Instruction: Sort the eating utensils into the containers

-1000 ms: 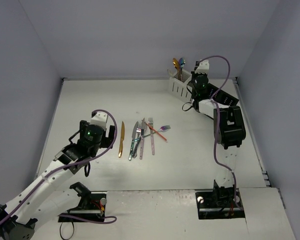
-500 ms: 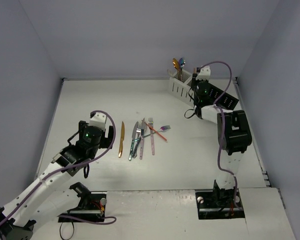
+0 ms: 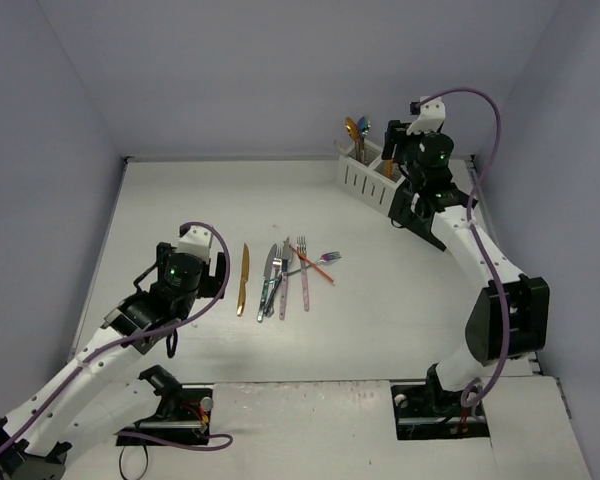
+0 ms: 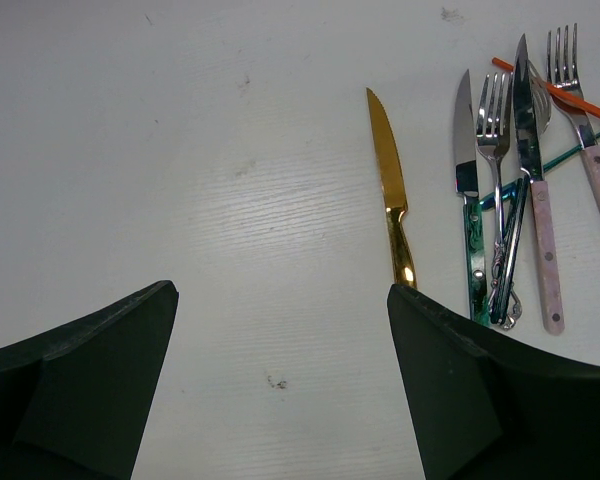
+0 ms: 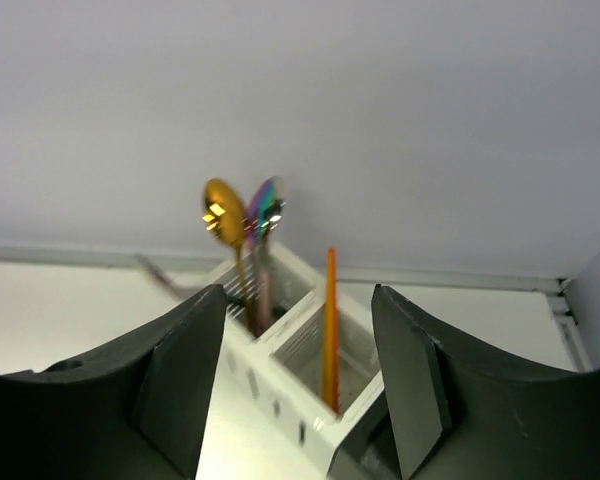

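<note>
Several eating utensils lie in a cluster (image 3: 285,275) mid-table, with a gold knife (image 3: 242,279) just left of them. My left gripper (image 3: 218,268) hovers open beside that knife (image 4: 390,190), nothing between its jaws (image 4: 280,300). At the back stands the white container (image 3: 360,178). Its far compartment holds a gold spoon (image 5: 225,215) and an iridescent spoon (image 5: 268,205). An orange utensil (image 5: 330,330) stands upright in the near one. My right gripper (image 5: 298,300) is open above it, fingers clear of the orange utensil. The black container is mostly hidden behind my right arm.
Beside the gold knife lie a green-handled knife (image 4: 468,180), a silver fork (image 4: 495,130), a pink-handled knife (image 4: 535,200), a pink-handled fork (image 4: 590,150) and a thin orange piece (image 4: 560,90). Walls close the table at the back and both sides.
My right gripper has opened and lifted up from the white container, leaving the orange utensil standing in it. The right arm has stretched upward. The left arm has barely moved.
</note>
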`<move>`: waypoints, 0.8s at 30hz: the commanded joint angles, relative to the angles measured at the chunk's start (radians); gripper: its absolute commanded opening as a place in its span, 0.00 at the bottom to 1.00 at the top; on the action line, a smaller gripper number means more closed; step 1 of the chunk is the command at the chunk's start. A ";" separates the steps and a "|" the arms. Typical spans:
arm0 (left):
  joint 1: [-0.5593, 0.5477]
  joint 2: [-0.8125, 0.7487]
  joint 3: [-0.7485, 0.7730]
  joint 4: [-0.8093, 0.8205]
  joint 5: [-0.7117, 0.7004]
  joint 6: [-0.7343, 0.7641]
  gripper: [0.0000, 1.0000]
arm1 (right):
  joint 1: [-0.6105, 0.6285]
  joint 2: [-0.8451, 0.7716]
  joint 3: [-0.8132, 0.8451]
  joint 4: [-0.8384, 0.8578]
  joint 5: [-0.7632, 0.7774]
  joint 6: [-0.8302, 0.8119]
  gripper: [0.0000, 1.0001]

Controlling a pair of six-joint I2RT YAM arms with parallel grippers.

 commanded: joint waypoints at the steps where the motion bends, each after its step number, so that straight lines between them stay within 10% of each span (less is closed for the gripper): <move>1: -0.003 0.008 0.035 0.035 0.003 0.005 0.84 | 0.029 -0.133 0.033 -0.283 -0.108 0.031 0.62; 4: -0.003 0.014 0.037 0.036 0.007 0.006 0.84 | 0.056 -0.198 -0.003 -0.381 -0.139 0.056 0.87; 8: -0.002 0.026 0.039 0.036 0.008 0.006 0.84 | 0.154 -0.200 -0.030 -0.522 -0.136 0.044 0.96; 24: 0.005 0.058 0.045 0.033 0.022 0.003 0.84 | 0.394 0.136 0.039 -0.734 -0.182 -0.051 0.54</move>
